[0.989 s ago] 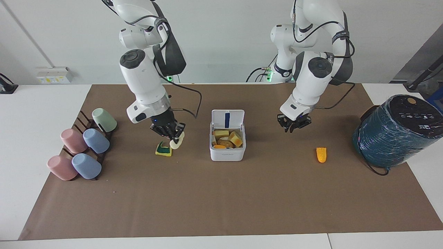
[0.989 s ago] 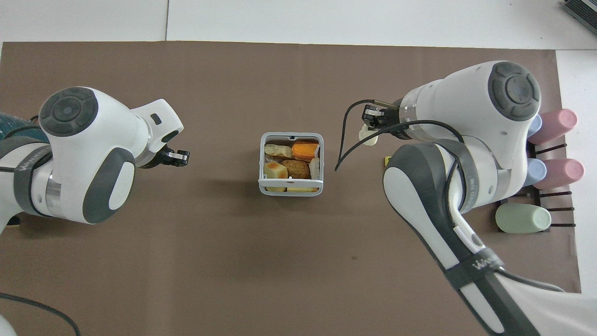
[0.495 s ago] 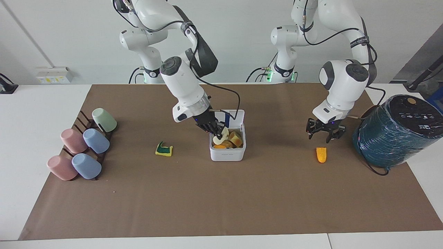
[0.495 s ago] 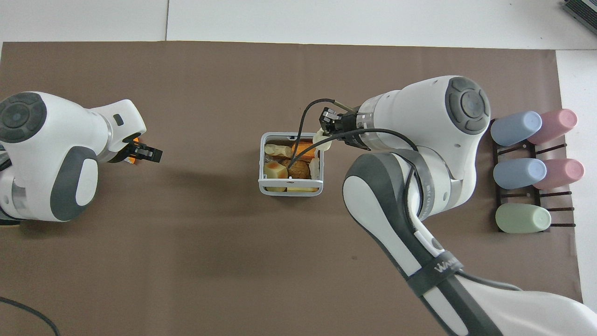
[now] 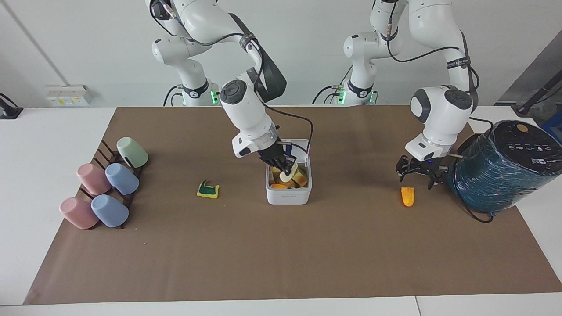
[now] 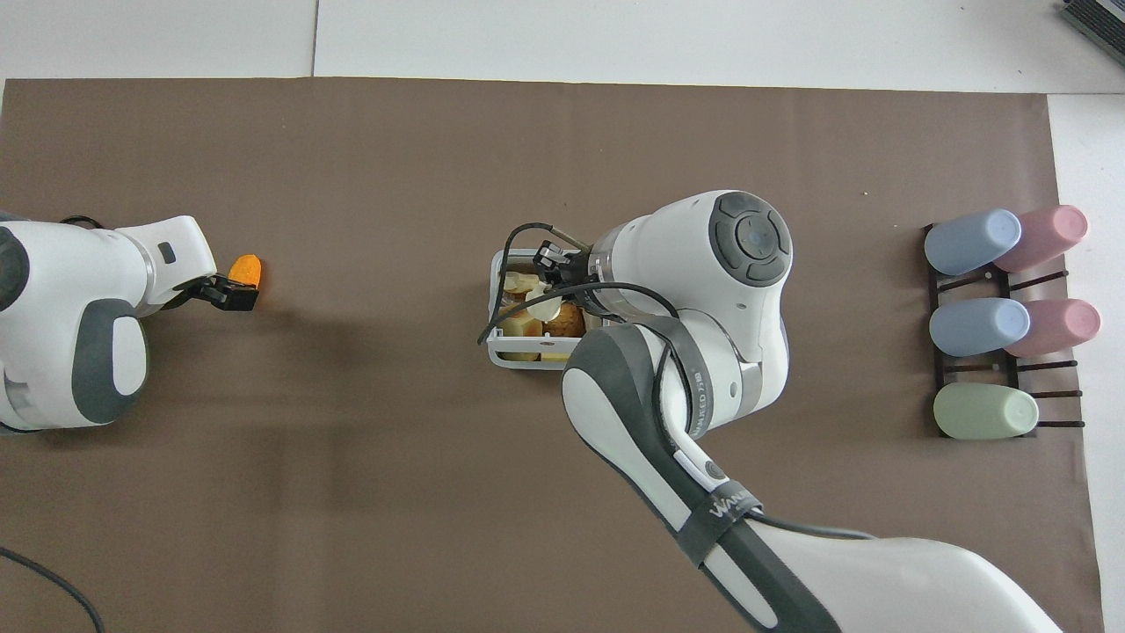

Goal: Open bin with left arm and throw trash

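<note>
A: moved since a second ago: right gripper (image 5: 284,169) went from the yellow-and-green scrap (image 5: 207,189) at left-centre of the facing view to over the open bin (image 5: 288,193) at frame centre, carrying the cream scrap (image 5: 286,176); half a second back it was at the bin's rim, now it is inside the opening.

B: grip state?

A: the cream scrap sits at the fingertips, right over the stuff already in the bin; can't tell if the fingers are still pinching it or have let go; can't tell how far apart they are either.

B: left one?

A: left gripper (image 5: 420,174) shifted from right-of-centre out toward the teal wrapped cylinder (image 5: 500,169) at the right edge of the facing view; it now hangs just above the orange scrap (image 5: 407,196); fingers spread wide, nothing in them; a second ago they were much closer together. In the overhead view it is at the left edge, with the orange scrap (image 6: 245,269) poking out past the tips.

B: anything unchanged?

A: the bin hasn't moved, lid up with the blue strip partly hidden by the right wrist; yellow-and-green scrap flat on the brown mat (image 5: 281,254), same spot; orange scrap same spot; pastel cups (image 5: 105,184) on their rack at the left of the facing view, unchanged.
</note>
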`<state>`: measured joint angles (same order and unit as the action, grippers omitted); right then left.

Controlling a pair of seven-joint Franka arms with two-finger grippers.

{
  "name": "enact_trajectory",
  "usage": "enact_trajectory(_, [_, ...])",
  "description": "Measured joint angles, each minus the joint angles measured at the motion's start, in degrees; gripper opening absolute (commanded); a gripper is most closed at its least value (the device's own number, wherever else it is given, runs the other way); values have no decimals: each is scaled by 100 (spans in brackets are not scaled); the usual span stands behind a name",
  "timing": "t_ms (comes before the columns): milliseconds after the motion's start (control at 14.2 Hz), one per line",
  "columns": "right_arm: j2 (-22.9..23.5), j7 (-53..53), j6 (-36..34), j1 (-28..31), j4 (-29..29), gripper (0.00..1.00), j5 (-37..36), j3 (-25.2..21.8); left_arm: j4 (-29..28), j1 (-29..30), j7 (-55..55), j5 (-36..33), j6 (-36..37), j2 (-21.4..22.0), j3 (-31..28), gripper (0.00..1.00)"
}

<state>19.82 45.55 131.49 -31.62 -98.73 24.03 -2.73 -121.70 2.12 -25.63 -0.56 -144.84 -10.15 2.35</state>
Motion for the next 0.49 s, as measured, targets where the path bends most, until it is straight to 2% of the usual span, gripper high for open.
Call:
enact_trajectory(71, [0, 0, -3, 0, -8, 99, 0, 0, -2, 21, 0, 0, -196, -117, 0, 100])
enact_trajectory(141, [0, 0, -4, 0, -13, 100, 0, 0, -4, 40, 5, 0, -374, -230, 1, 97])
enact_trajectory(212, [0, 0, -4, 0, -13, 100, 0, -2, -6, 54, 42, 1, -508, -335, 0, 82])
enact_trajectory(283, [-1, 0, -3, 0, -11, 100, 0, -5, -7, 61, 110, 1, -581, -414, 1, 63])
enact_trajectory(353, [-3, 0, 0, 0, -6, 100, 0, -8, -9, 62, 179, 2, -623, -466, 1, 39])
enact_trajectory(495, [-27, -1, 8, 10, 31, 100, -27, -37, -12, 62, 244, 2, -627, -491, 1, 2])
